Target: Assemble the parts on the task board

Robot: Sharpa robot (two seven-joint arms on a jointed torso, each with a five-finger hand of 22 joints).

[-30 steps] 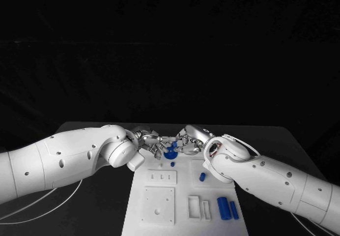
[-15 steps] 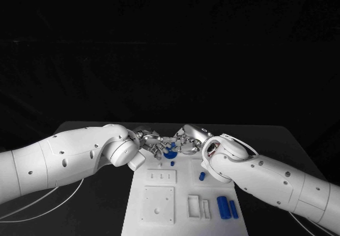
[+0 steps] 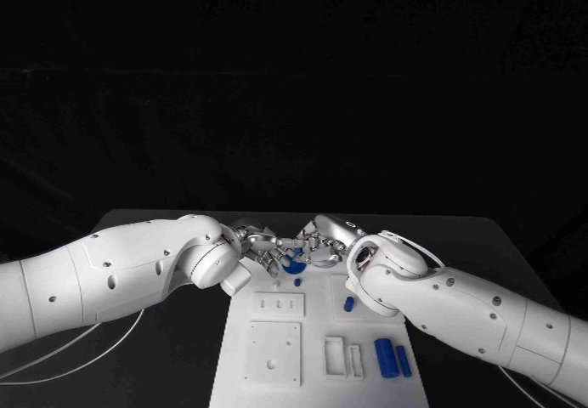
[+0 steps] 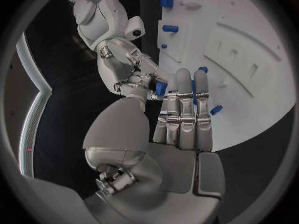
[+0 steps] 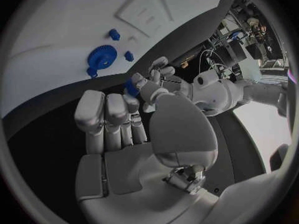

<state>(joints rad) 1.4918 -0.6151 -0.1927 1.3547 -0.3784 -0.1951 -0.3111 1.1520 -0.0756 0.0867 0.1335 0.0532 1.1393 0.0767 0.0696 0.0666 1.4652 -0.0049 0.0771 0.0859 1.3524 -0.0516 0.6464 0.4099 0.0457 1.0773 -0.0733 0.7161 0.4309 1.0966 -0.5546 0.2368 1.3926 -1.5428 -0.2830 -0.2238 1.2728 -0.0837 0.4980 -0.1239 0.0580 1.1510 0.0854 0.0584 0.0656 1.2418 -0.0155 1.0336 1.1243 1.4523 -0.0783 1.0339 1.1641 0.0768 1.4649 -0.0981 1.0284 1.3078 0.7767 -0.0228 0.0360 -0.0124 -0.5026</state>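
Over the far end of the white task board my two hands meet fingertip to fingertip. A small blue part is pinched in my right hand's fingers; it also appears as the blue part and the blue part. My left hand reaches it from the left, my right hand from the right. Only my right hand's fingertips grip the part. Just below it a blue gear lies on the board, also seen as the gear. My left hand and my right hand each show palm and fingers.
A small blue peg and a short blue piece lie mid-board. Two long blue bars rest at the near right beside a slotted block. Square recessed plates occupy the left of the board. Black table surrounds it.
Both hands have drawn a little closer together over the gear, the right hand edging left. The blue part stays in the right hand's fingertips.
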